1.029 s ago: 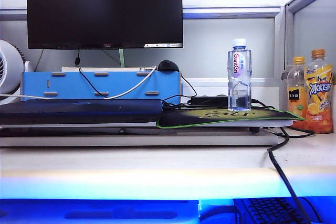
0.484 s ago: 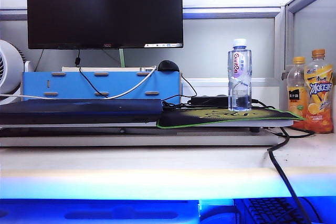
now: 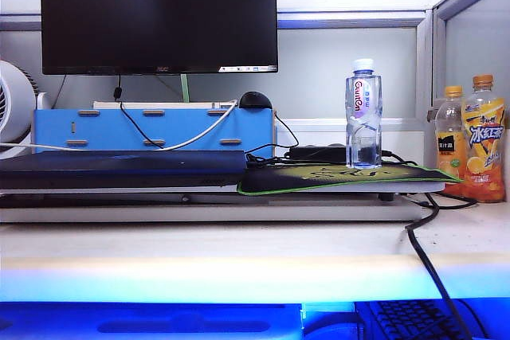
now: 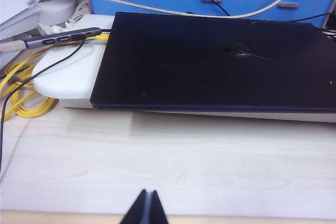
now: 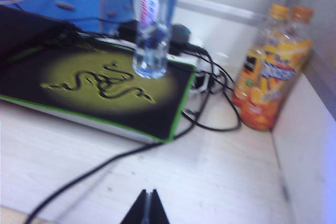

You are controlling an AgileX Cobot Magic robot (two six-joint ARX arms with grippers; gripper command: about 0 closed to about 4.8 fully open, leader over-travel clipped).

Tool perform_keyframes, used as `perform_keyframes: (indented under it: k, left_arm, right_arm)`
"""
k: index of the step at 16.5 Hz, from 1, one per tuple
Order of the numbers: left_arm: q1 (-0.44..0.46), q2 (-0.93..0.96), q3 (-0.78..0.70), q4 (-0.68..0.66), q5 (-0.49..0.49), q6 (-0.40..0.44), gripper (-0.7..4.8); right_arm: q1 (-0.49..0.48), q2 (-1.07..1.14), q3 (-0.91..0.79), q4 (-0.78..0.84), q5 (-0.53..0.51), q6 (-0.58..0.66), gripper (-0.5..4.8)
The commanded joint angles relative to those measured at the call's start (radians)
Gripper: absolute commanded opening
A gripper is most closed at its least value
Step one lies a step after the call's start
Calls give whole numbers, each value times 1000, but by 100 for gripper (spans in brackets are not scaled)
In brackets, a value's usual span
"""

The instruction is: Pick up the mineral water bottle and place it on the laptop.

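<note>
Looking through our wrist views, both grippers, unseen from outside, are pressed together: left gripper (image 4: 146, 206) hovers short of the laptop (image 4: 220, 61); right gripper (image 5: 147, 206) faces the mineral water bottle (image 5: 153, 27), upright on the mouse pad (image 5: 63, 80) well beyond.

Laptop (image 3: 119, 169): flat on a low white stand, left half, before the box (image 3: 151, 129) and monitor (image 3: 159, 13).
Mouse pad (image 3: 335, 177): just right of the laptop.
Mineral water bottle (image 3: 363, 113): upright on the pad's far part.
Two drink bottles (image 3: 474, 137): far right — beside the pad.
Left claw (image 4: 146, 208), right claw (image 5: 146, 208): closed, over the tabletop's near edge — before laptop and pad.
</note>
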Motion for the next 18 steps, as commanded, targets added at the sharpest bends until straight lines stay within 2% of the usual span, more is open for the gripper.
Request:
perform_keyframes:
  k: [1,7,10,18]
  left_arm:
    - [0,-2,2,0,3,1,-2]
    - [0,-2,2,0,3,1,-2]
    - [0,-2,2,0,3,1,-2]
    - [0,-2,2,0,3,1,-2]
  right_arm:
    - [0,1,4,53,-8,24,-1]
    - [0,1,4,63,-7,6,-1]
    - [0,1,4,70,0,-60,-1]
    - [0,1,4,76,0,-60,-1]
